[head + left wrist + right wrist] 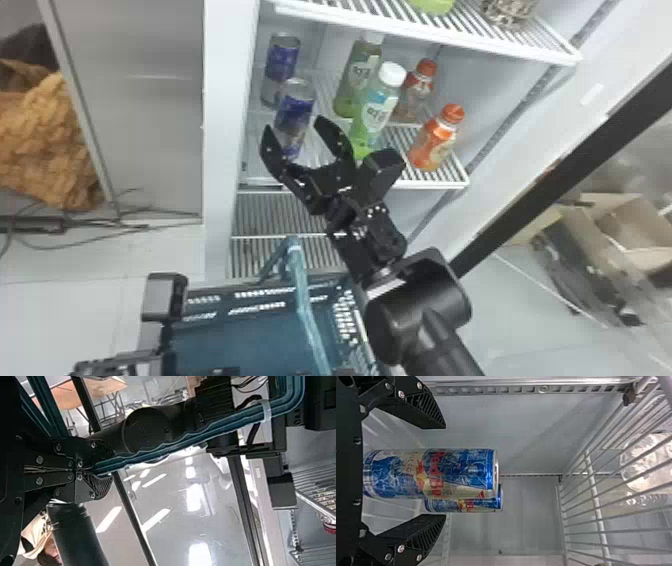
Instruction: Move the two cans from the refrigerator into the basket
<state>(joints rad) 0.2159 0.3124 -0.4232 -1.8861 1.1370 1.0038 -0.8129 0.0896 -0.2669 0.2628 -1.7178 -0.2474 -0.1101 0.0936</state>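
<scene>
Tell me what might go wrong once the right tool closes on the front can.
The front can may knock the rear can, close behind it. The right tool could bump the nearer green bottle beside one finger. The basket might tilt when loaded.

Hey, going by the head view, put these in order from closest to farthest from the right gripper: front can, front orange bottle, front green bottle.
From the right gripper:
1. Front can, between its open fingers.
2. Front green bottle, to the can's right.
3. Front orange bottle, farther right on the same shelf.
</scene>
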